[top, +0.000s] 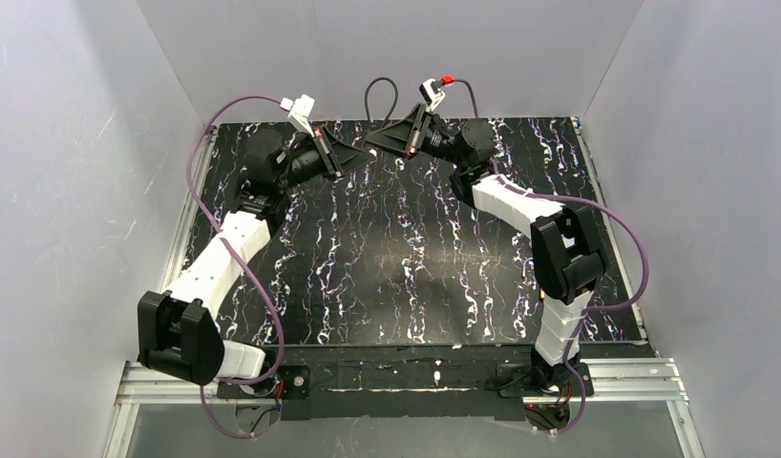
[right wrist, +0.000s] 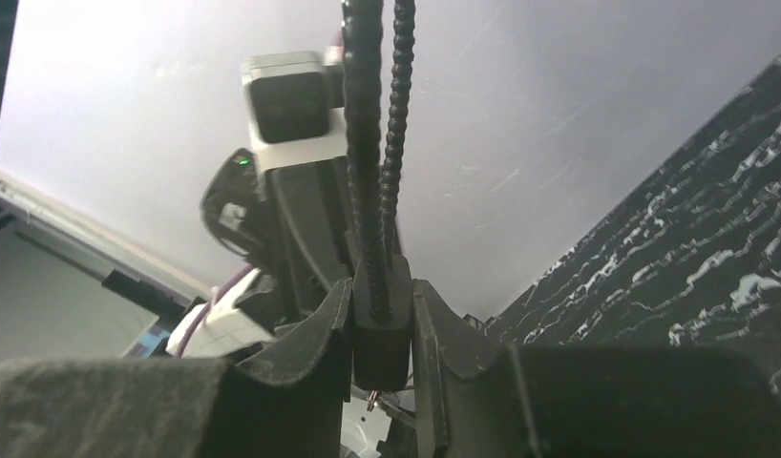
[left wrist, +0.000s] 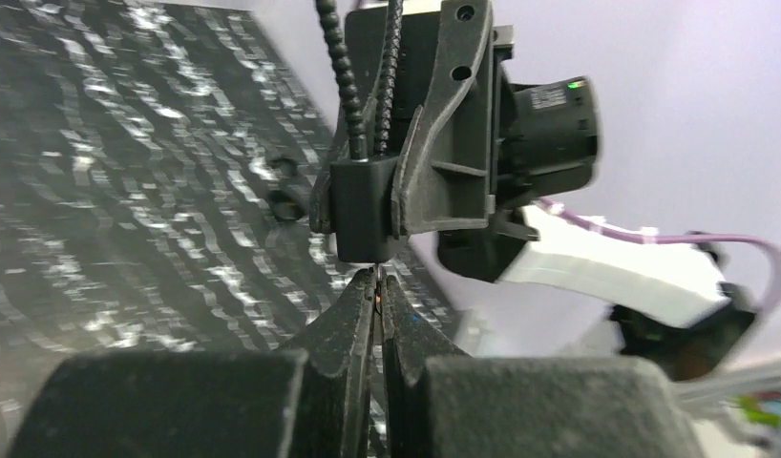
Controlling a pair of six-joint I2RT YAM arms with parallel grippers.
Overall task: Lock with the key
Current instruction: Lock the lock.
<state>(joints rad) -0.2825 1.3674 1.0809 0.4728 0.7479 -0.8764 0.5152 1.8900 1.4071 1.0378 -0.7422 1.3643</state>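
The lock, a black body with a ribbed cable loop, is pinched in the right end effector, aloft over the desk's far edge. Left end effector is clenched on a thin key, tip at the lock's underside. Both arms stretch forward, wrists facing. Keyhole hidden; key mostly buried.

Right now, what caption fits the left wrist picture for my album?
Left hand holds a thin key up to the black cable lock gripped by the right hand.
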